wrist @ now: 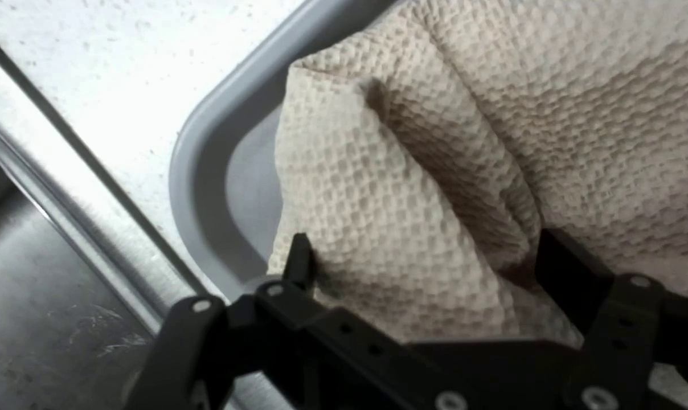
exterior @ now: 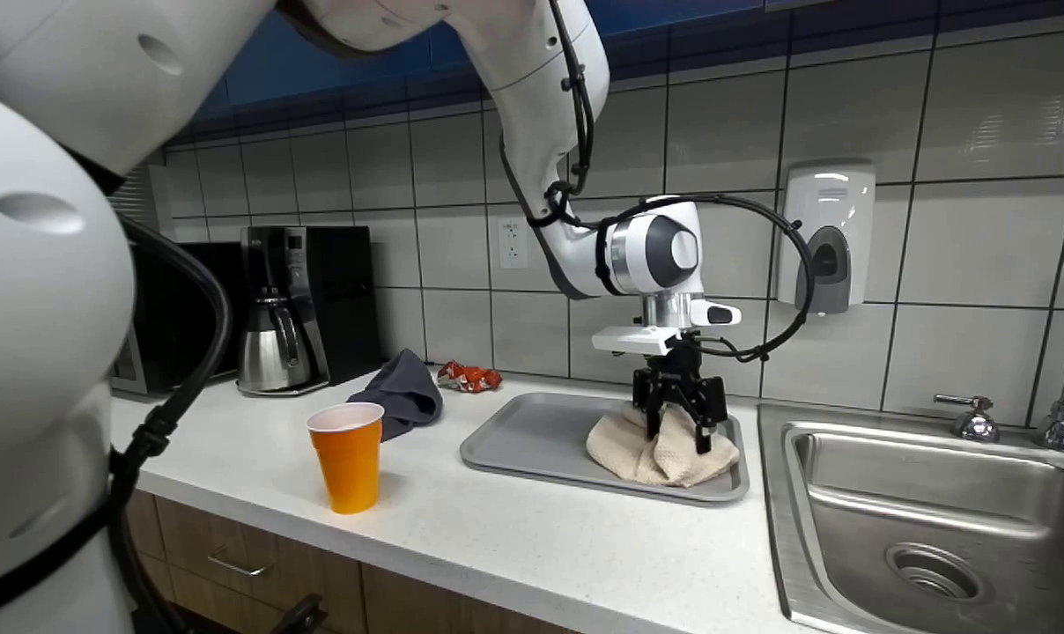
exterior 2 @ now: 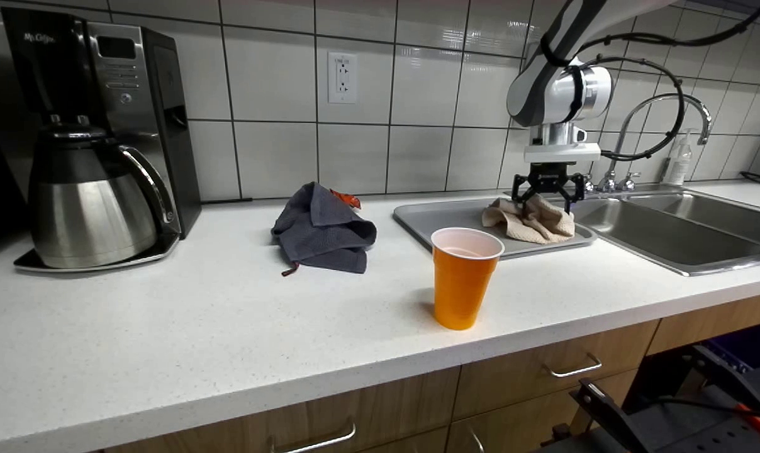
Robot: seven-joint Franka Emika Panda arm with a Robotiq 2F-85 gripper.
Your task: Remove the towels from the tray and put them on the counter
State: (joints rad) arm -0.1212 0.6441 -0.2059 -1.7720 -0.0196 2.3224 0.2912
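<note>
Your tool (exterior: pixel 678 433) has its jaws spread wide, straddling a fold of the beige towel (exterior: pixel 660 462) beneath it on the tray (exterior: pixel 536 440), while the dark blue-grey towel (exterior 2: pixel 323 229) lies on the table (exterior 2: pixel 197 333), well apart from the tool

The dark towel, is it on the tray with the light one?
No, in an exterior view the dark towel lies on the white counter, with a gap between it and the grey tray.

- beige towel (wrist: pixel 367 188) — waffle-patterned
- dark blue-grey towel (exterior 2: pixel 323 229)
- plain grey tray (exterior: pixel 532 436)
- white counter (wrist: pixel 110 68) — grey-speckled
- orange cup (exterior 2: pixel 465 286), white inside
- black gripper (exterior: pixel 678 431)
</note>
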